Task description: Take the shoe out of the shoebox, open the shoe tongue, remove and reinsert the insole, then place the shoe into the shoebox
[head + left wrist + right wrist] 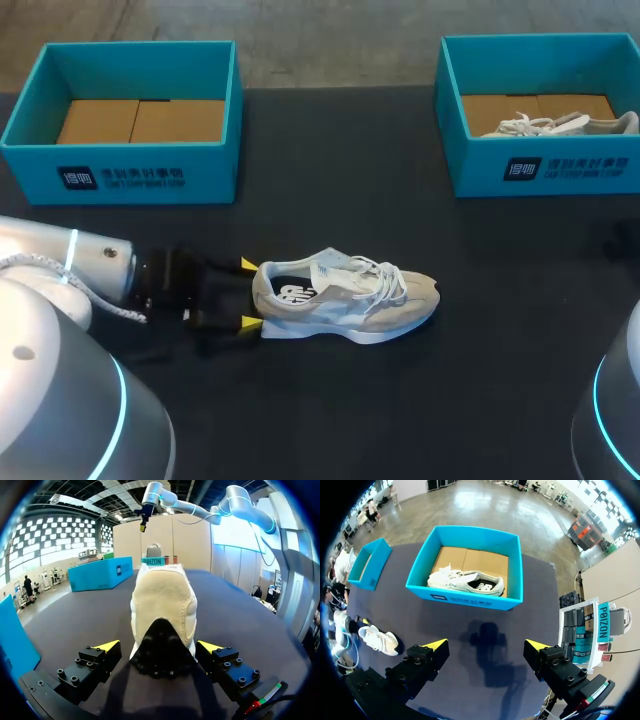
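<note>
Head view: sneaker (345, 297) lies on table (420, 420), upright on sole, long axis left-right, heel toward left gripper (249, 293), toe pointing away. Left gripper spread wide, tips flanking heel, no contact visible. Right gripper (485, 647) wide, empty, high above table, well apart. Treat left gripper as nearer; expect your next close to land on heel.

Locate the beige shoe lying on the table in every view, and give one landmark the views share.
Head view: shoe mid-table, heel between the left gripper's open fingers.
Left wrist view: shoe seen heel-on, just ahead of that gripper.
Right wrist view: shoe small, far off beside the open right gripper.
Shared landmark: blue shoebox holding the second shoe.
</note>
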### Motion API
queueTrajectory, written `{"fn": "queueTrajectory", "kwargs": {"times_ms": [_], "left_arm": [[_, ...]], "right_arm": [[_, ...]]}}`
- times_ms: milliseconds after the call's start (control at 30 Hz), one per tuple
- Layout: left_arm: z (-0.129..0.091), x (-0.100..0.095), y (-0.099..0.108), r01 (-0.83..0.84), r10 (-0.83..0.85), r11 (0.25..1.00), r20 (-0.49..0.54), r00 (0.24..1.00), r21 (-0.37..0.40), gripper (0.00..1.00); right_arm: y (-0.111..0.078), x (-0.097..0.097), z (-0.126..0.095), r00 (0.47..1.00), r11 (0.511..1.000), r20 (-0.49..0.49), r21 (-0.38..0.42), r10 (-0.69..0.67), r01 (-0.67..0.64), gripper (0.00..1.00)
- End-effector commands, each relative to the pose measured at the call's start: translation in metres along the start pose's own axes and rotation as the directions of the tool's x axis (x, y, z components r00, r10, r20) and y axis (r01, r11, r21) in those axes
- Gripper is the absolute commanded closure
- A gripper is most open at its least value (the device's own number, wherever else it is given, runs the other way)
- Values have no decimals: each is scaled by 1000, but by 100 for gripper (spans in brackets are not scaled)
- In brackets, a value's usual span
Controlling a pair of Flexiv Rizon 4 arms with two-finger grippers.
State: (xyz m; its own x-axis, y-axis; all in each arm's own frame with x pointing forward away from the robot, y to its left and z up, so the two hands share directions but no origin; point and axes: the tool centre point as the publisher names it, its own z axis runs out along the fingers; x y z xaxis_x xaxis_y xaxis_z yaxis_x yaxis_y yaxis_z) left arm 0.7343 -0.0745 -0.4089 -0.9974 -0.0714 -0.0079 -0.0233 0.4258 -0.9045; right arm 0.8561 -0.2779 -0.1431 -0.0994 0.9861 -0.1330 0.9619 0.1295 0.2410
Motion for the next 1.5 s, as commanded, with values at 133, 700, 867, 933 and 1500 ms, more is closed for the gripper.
{"fn": "queueTrajectory", "kwargs": {"times_ms": [133,700,867,933,1500], "left_arm": [[11,7,-6,23,-23,1000,-2,1000,9,0],[29,6,-7,32,-32,999,-3,999,8,0],[32,4,-6,35,-35,999,-10,999,7,0],[33,3,-5,33,-33,999,-11,999,4,0],[34,2,3,42,-43,999,-18,999,-19,100]], "right_arm": [[0,0,0,1000,1000,1,0,1,-1,0],[0,0,0,1000,1000,1,0,1,-1,0],[0,0,0,1000,1000,1,0,1,-1,0],[0,0,0,1000,1000,1,0,1,-1,0],[0,0,0,1000,1000,1,0,1,-1,0]]}}
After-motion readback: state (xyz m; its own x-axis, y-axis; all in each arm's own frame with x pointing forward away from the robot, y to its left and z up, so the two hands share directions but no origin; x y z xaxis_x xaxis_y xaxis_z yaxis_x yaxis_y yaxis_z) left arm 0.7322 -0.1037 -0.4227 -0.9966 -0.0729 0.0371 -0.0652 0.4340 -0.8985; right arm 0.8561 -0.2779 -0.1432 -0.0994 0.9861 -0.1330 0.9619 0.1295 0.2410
